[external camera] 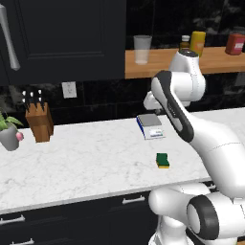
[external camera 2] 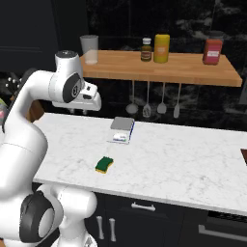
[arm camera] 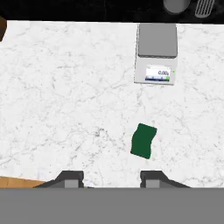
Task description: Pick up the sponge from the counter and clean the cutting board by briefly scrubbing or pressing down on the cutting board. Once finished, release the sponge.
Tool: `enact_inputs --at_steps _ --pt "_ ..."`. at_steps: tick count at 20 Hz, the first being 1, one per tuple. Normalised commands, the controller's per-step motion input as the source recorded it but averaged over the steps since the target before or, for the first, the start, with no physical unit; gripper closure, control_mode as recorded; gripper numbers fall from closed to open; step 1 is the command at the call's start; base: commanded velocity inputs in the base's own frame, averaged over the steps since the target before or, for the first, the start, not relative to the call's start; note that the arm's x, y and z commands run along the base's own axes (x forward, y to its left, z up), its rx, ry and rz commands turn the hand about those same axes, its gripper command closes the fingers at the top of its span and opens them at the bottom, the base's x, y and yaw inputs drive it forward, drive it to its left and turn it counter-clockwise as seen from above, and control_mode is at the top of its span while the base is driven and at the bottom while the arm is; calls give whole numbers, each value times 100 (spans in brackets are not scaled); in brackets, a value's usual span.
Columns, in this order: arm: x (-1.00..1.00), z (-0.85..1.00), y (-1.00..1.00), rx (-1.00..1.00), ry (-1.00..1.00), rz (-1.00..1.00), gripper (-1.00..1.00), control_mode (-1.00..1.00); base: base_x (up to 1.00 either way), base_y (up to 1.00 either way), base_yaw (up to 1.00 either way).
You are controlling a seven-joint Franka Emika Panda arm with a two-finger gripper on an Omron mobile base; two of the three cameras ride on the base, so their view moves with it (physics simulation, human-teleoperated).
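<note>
Your tool (arm camera: 111, 177) hangs wide open, holding nothing, above bare marble surface (arm camera: 65, 109); the sponge (arm camera: 143, 141) lies just ahead-right, the scale (arm camera: 156, 53) farther beyond.

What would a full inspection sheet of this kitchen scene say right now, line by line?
Surface: counter, white marble with grey veins, dark drawers below.
Job's things: sponge lies flat on the counter, green side up, untouched; cutting board, only a dark sliver at the right edge.
Clutter: kitchen scale behind the sponge, apart from it; knife block and potted plant at the left.
Grippers: gripper raised above the counter, jaws apart, holding nothing.
Cables: nothing seen.
Surroundings: wooden shelf with a glass, bottles and jars; utensils hanging beneath; wall outlet.
</note>
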Motion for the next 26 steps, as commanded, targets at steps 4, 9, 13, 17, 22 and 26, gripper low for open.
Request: enact_inputs --at_steps 4,9,13,17,22,26 --pt "-16 -21 -11 0 2 0 -100 -100 0 0 0" --pt "-27 -57 -14 -7 36 -4 -100 -100 0 0 0" --pt "-22 -63 -6 -1 13 -2 -100 -100 0 0 0" --pt "-30 -75 -30 3 -14 0 -100 -100 0 0 0" --pt "-7 -57 -8 10 -23 0 -100 -100 0 0 0" --pt "34 -41 0 4 -16 1 -100 -100 0 0 0"
